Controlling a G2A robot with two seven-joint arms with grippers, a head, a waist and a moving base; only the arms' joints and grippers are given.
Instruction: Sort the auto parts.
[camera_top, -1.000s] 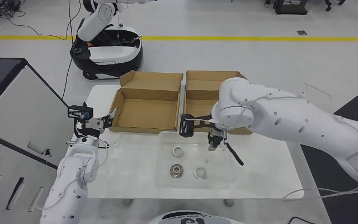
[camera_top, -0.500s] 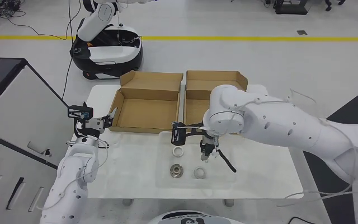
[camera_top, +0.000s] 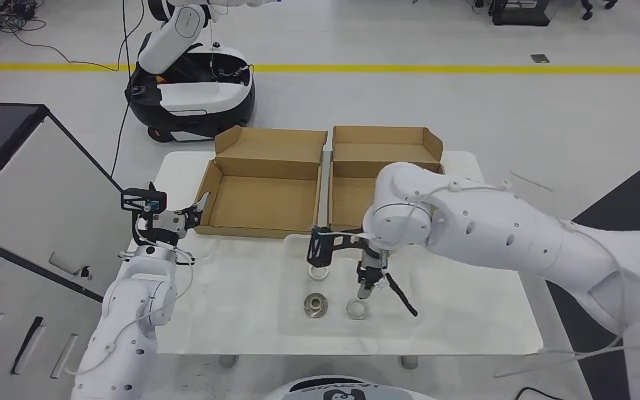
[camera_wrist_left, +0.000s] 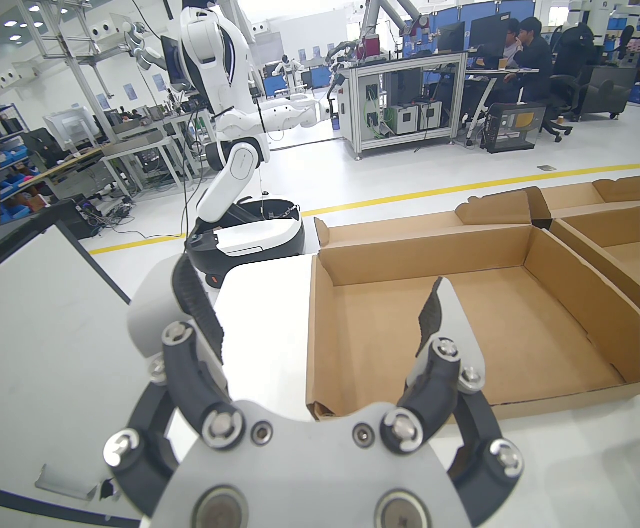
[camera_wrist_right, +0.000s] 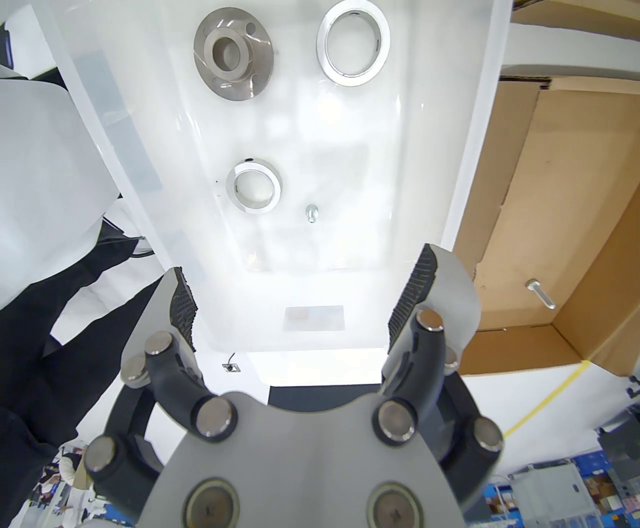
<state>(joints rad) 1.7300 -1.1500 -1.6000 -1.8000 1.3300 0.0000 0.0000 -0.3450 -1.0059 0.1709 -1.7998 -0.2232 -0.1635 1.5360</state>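
A clear tray (camera_top: 400, 318) on the white table holds a steel flange (camera_top: 316, 303) (camera_wrist_right: 233, 55), a large ring (camera_top: 319, 270) (camera_wrist_right: 353, 42), a small ring (camera_top: 356, 308) (camera_wrist_right: 253, 185) and a tiny bolt (camera_wrist_right: 311, 212). My right gripper (camera_top: 364, 290) (camera_wrist_right: 306, 272) hangs open over the tray, just short of the small ring and the bolt, holding nothing. One bolt (camera_wrist_right: 540, 294) lies in the right cardboard box (camera_top: 350, 160). My left gripper (camera_top: 185, 218) (camera_wrist_left: 310, 280) stands open and empty at the table's left edge, beside the left box (camera_top: 262, 190) (camera_wrist_left: 450, 325).
The two open cardboard boxes sit side by side at the back of the table, flaps up. Another robot's base (camera_top: 195, 100) stands on the floor behind the table. A grey cabinet (camera_top: 40, 190) is to the left.
My right arm has swung from near the right box down and toward the front of the tray, over the small ring. The left arm has not moved.
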